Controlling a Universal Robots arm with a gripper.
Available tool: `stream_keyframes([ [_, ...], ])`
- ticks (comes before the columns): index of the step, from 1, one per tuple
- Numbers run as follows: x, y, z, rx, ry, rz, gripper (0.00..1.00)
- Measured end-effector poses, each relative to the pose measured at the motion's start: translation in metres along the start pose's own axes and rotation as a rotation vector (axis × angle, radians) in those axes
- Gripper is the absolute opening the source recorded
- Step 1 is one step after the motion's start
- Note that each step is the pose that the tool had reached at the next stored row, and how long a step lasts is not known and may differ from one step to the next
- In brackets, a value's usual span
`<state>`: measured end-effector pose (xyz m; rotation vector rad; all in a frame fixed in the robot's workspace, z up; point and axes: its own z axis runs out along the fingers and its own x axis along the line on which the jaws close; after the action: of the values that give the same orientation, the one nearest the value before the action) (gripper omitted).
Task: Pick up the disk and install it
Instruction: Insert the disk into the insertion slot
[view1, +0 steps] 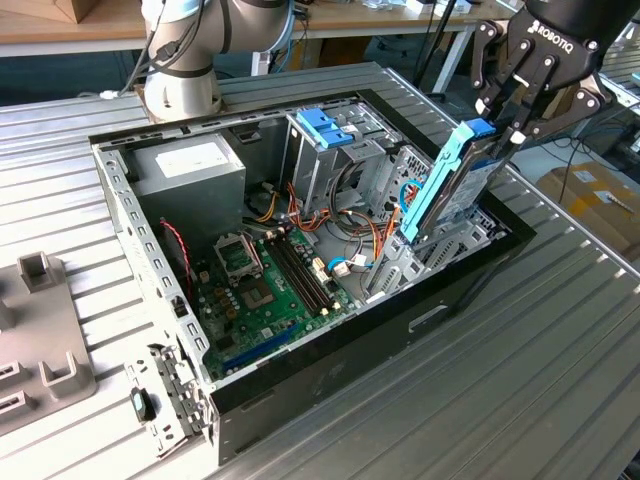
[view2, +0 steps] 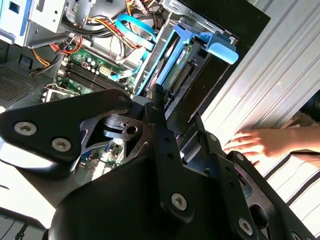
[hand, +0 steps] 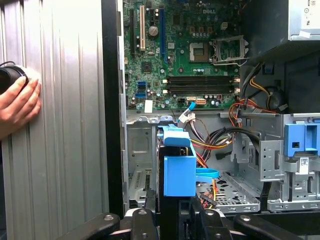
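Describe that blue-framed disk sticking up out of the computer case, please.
The disk is a flat grey-metal drive framed by a light-blue plastic carrier with a tab at its upper end. It stands steeply tilted, lower end down in the open computer case at the exterior view's right. The gripper clasps its upper end.

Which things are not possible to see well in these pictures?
1. Lower end of the disk: exterior view, sunk behind bay metal in the case.
2. Label of the disk: first wrist view, seen end-on past the claw.
3. The hand: first wrist view, cut by the edge.
4. Print on the motherboard: second wrist view, too small.
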<state>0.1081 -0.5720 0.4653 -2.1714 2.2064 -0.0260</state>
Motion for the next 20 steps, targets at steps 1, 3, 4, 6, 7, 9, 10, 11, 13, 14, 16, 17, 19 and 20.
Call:
stream_keyframes([
  [1, 0.0, 0.0003, 0.0, 0.0, 0.0001, 0.0, 0.35],
  [3, 0.0, 0.0009, 0.0, 0.0, 0.0, 0.0, 0.35],
  [4, 0.0, 0.0009, 0.0, 0.0, 0.0, 0.0, 0.35],
  [6, 0.0, 0.0011, 0.0, 0.0, 0.0, 0.0, 0.35],
  [7, -0.0001, 0.0029, 0.0, 0.0, 0.0, 0.0, 0.35],
  [9, 0.0, 0.003, 0.0, 0.0, 0.0, 0.0, 0.35],
  [10, -0.0001, 0.0031, 0.0005, 0.0, -0.0001, 0.0, 0.35],
  [11, 0.0, 0.0031, 0.0008, 0.0, -0.0001, 0.0, 0.35],
  [13, 0.0, 0.0031, 0.0008, 0.0, 0.0002, 0.0, 0.35],
  [14, 0.0, 0.0031, 0.0008, 0.0, 0.0002, 0.0, 0.35],
  [16, 0.0, 0.0031, 0.0013, 0.0, -0.0002, 0.0, 0.35],
  [17, 0.0, 0.0031, 0.0013, 0.0, -0.0001, 0.0, 0.35],
  [19, 0.0, 0.0032, 0.0013, 0.0, 0.0, 0.0, 0.35],
  [20, 0.0, 0.0032, 0.0013, 0.0, 0.0001, 0.0, 0.35],
])
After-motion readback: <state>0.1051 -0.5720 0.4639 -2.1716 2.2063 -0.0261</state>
